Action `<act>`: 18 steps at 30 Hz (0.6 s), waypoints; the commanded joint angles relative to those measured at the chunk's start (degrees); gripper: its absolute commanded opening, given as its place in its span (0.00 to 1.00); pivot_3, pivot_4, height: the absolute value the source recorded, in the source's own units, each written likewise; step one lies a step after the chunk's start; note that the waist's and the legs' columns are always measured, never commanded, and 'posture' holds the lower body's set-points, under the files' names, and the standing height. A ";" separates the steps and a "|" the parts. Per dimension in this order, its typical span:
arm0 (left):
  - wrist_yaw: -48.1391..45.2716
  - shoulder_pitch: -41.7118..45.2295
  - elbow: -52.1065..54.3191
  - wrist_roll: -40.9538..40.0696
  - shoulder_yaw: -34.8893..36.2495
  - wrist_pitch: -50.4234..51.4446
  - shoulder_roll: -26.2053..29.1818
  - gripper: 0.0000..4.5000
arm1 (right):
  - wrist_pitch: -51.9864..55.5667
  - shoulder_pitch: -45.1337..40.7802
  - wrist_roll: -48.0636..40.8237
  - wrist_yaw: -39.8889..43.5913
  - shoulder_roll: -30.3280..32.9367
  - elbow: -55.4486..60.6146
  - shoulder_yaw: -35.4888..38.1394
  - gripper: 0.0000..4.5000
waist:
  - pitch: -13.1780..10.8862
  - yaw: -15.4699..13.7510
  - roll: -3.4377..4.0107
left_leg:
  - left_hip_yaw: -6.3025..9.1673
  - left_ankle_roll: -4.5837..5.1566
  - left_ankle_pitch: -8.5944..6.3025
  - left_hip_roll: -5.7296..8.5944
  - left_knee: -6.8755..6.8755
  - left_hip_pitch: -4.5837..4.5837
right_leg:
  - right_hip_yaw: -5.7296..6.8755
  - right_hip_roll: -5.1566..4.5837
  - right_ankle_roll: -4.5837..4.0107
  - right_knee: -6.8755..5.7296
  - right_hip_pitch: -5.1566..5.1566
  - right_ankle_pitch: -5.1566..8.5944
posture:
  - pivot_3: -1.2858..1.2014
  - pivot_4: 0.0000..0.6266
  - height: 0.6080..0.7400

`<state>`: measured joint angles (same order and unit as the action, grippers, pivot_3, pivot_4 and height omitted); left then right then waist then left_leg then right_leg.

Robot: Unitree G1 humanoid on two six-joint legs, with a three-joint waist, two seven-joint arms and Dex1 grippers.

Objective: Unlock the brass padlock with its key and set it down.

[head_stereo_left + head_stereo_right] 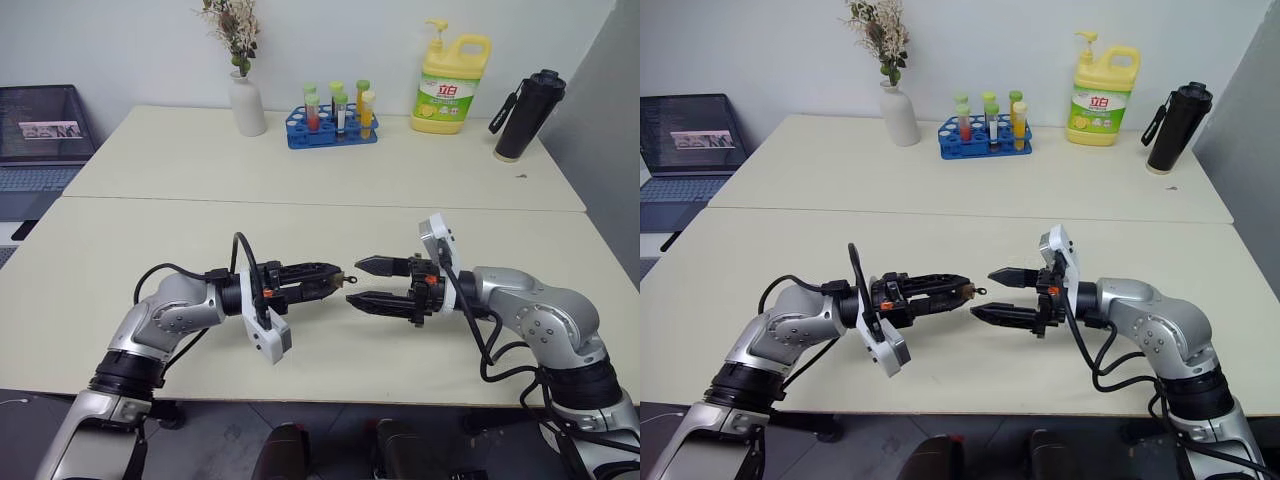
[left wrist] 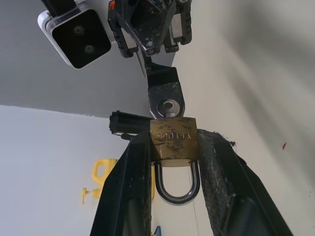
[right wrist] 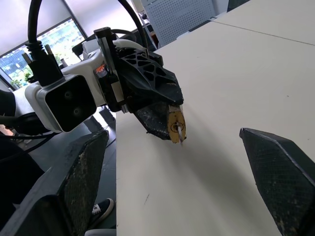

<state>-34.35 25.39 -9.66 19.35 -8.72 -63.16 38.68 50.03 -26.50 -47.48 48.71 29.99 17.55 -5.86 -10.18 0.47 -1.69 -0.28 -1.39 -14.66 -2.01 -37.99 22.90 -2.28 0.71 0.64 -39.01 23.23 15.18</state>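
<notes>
Padlock: brass padlock pinched between the two fingers of the left gripper, held in the air above the tabletop, keyhole end facing the right gripper
Key: key seated in the lock's keyhole, its head sticking out toward the right arm
Left jaws: closed narrow on the padlock body; shackle loop tucked back between the fingers
Right jaws: spread wide, holding nothing, just short of the key
Risk: jaws could close off-centre and nudge the key askew; turning might twist the lock out of its pinch and drop it
Hidden: whether the shackle is latched; key too small to make out from the head
</notes>
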 commanded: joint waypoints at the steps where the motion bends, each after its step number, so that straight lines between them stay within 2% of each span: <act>1: 1.58 1.17 1.34 0.06 -0.30 -0.16 0.59 0.21 | 0.22 -1.81 -0.61 1.28 -0.63 0.56 -0.09 0.91 | 0.00 0.01 0.00 | 0.00 0.00 0.00 -0.01 0.00 0.00 | 0.00 0.00 0.00 0.00 0.00 0.00 | 0.52 0.24 1.00; 4: 1.85 1.27 1.49 0.50 -0.49 -0.20 0.78 0.21 | 0.57 -2.05 -0.57 1.47 -0.92 0.48 -0.10 0.71 | 0.00 0.02 0.00 | 0.00 0.00 0.00 -0.02 0.00 0.00 | 0.01 0.00 0.01 0.00 0.00 0.01 | 0.52 0.24 1.00; 11: 2.69 1.32 1.75 0.79 -0.71 0.40 0.92 0.21 | 1.20 -2.61 -0.18 2.56 -1.00 0.13 -0.57 0.13 | 0.00 0.01 0.00 | 0.00 0.00 0.00 -0.03 0.00 0.00 | 0.01 0.00 0.00 0.00 0.01 0.00 | 0.52 0.24 1.00; 12: 2.74 1.31 1.91 0.75 -0.68 0.56 0.89 0.21 | 1.25 -2.62 -0.15 2.71 -0.94 0.19 -0.62 0.02 | 0.00 0.01 0.00 | -0.01 0.00 0.00 -0.03 0.00 0.00 | 0.01 0.00 0.00 0.00 0.01 0.00 | 0.52 0.24 1.00; 18: 2.79 1.29 2.25 0.98 -0.89 0.57 1.05 0.21 | 1.88 -2.97 -0.28 3.14 -1.16 -0.02 -0.58 0.00 | 0.00 0.01 0.00 | -0.01 0.00 0.00 -0.04 0.01 0.00 | 0.01 0.00 0.00 0.00 0.01 0.00 | 0.52 0.24 1.00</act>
<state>-33.05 25.51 -8.97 20.58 -9.70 -62.93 39.23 51.71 -28.18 -46.52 50.08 29.02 15.92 -6.29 -10.18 0.47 -1.69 -0.29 -1.39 -14.66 -2.04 -37.98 22.90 -2.27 0.71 0.65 -39.01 23.24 15.18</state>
